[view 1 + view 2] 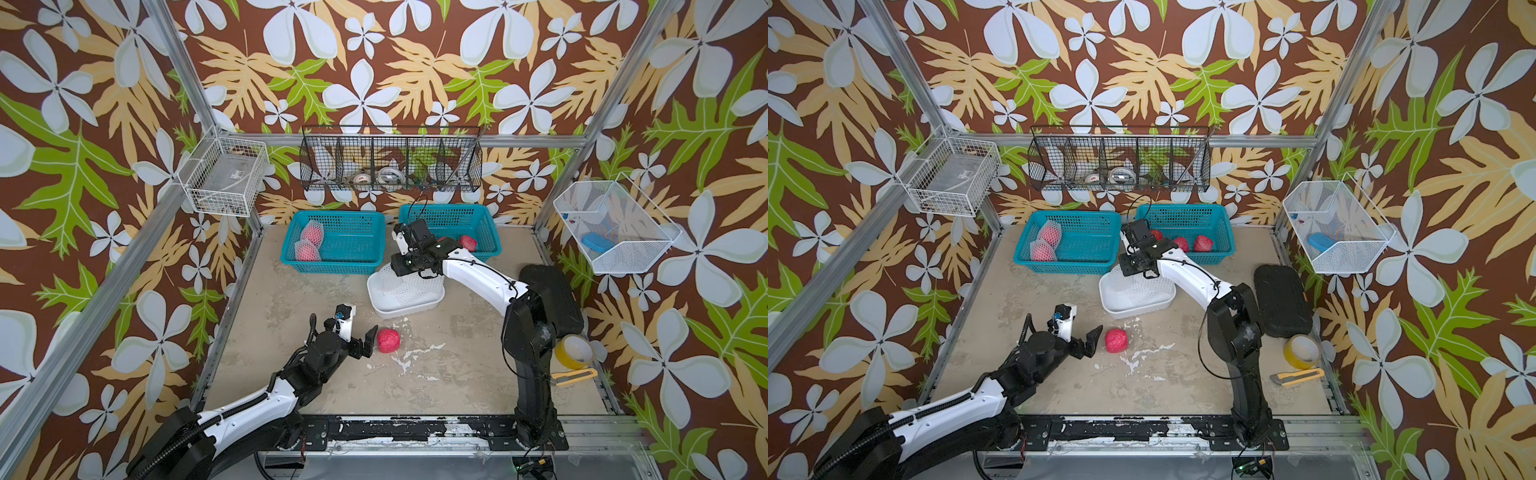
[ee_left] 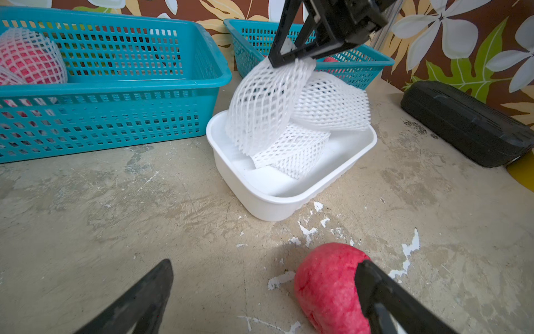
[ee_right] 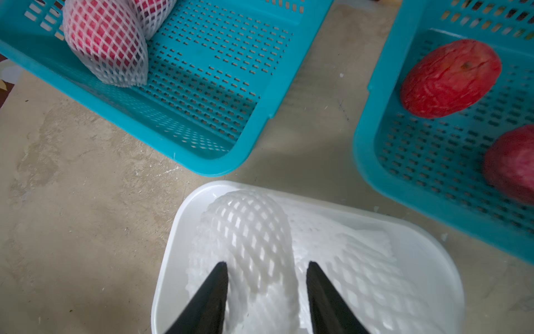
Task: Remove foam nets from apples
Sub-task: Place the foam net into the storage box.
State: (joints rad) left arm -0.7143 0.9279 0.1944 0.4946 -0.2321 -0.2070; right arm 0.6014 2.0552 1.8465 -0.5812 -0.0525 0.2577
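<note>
Top views both hide the fingertips of the right gripper (image 3: 265, 264) under its own wrist. In a top view the right arm (image 1: 478, 274) covers part of the right basket (image 1: 490, 237) at 1 o'clock, hiding some of its bare apples (image 1: 467, 242). Right wrist view cuts one of them at the frame edge.

Left basket (image 1: 332, 259), at 11 o'clock, holds two netted apples (image 1: 307, 245), pale pink under white mesh. Over the tray (image 3: 173, 231), near the centre, the right jaws stand half apart. A blurred net (image 3: 251, 231) is between them, with a thin gap on one side. One red, wrinkled apple (image 1: 388, 340) lies at 6 o'clock of the tray. The left gripper (image 2: 263, 271), wide open and empty, is just at its 9 o'clock.
</note>
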